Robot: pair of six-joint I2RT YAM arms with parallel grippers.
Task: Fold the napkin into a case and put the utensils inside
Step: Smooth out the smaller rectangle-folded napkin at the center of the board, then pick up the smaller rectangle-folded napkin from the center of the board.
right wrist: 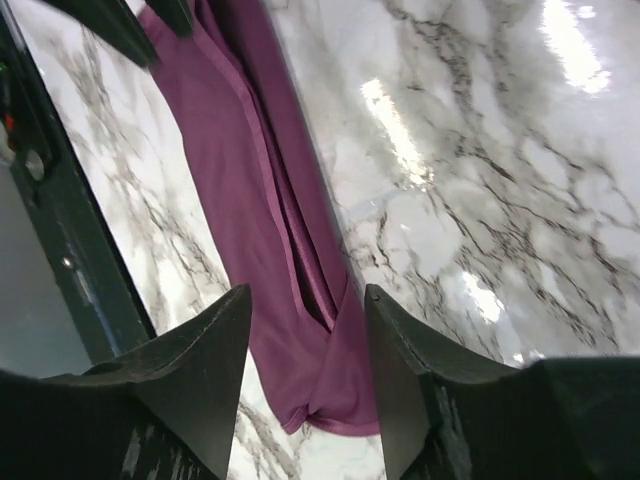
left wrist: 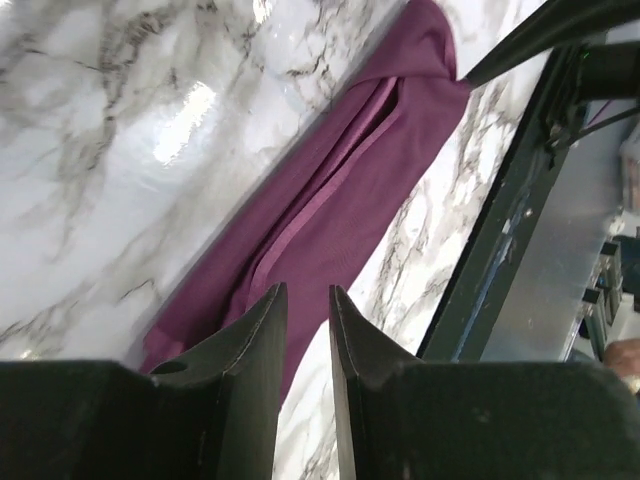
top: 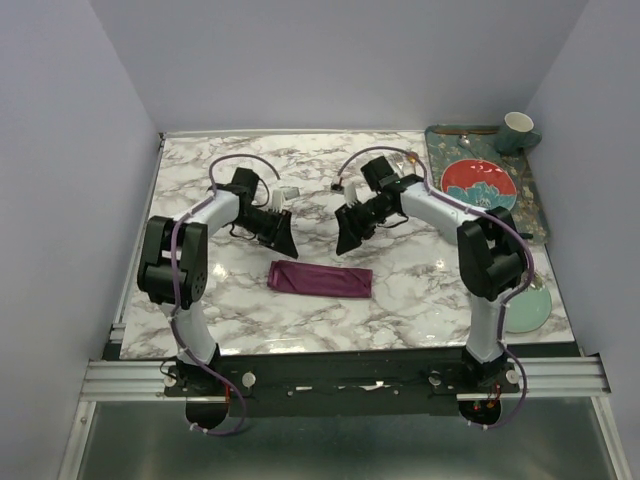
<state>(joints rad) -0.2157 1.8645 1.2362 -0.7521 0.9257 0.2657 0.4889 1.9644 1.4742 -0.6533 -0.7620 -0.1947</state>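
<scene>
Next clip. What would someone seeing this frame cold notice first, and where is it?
The plum-purple napkin, already folded into a narrow strip, lies on the white marble table near its front middle. Just behind it hover the left gripper and right gripper, jaws parted and empty, pointed down at the cloth. A teal tray with a red plate sits in the far right corner.

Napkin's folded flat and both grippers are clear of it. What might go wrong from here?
The case lies loose on the glossy marble table, nothing pinning it; pushing a utensil in may slide or unfold it.
Its folds overlap in a narrow slit; a utensil could slip between the wrong layers.
The tray is crowded with a red plate and cup; reaching there risks a knock.
</scene>
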